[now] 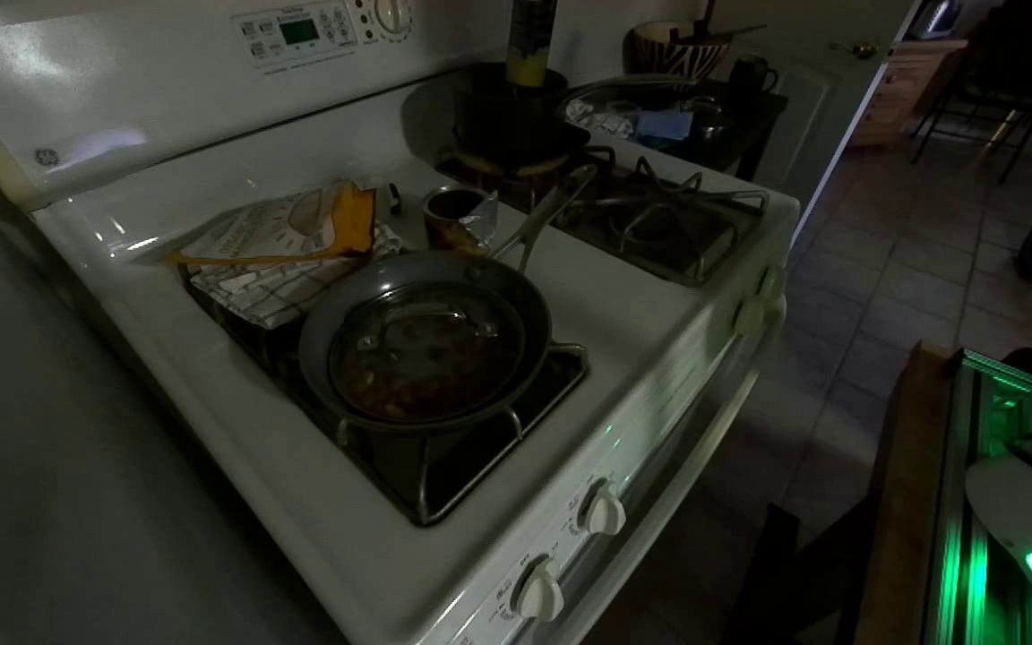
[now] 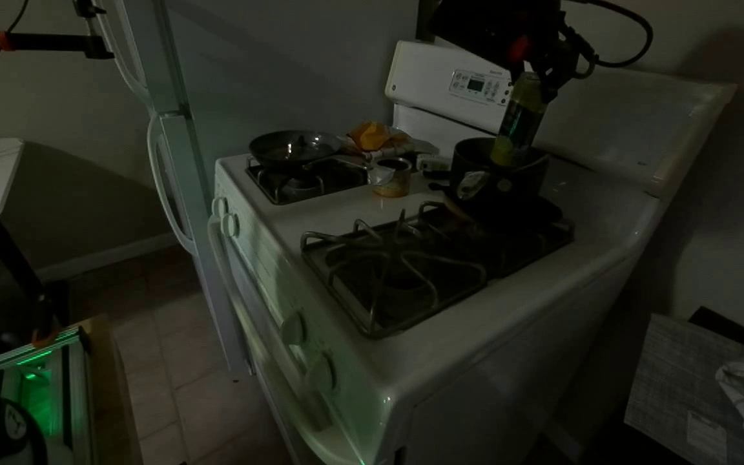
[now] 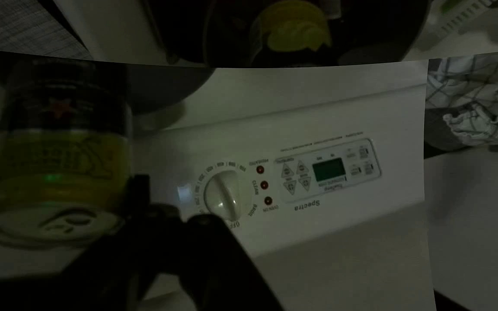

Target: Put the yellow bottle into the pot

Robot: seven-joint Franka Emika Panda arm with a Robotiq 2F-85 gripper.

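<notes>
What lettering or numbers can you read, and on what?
"GE": stove back panel
"Spectra": same panel
"PREHEATED": beside a red light
"OVEN ON": another light
"OFF": oven knob
"BROIL": same knob
"CLEAN": between knob and lights
"450", "500": knob scale
Too blurred: print on yellow can, packet, front knobs, keypad.

In an exterior view we see a matt metal pot [image 1: 507, 125] at twelve o'clock, crumpled cloth [image 1: 256, 288] at nine and a dull wooden edge [image 1: 892, 484] at four; the stove top [image 1: 606, 269] looks smooth, glossy enamel. In the wrist view, we find the yellow bottle [image 3: 59, 155], at nine, ending in smooth metal.
</notes>
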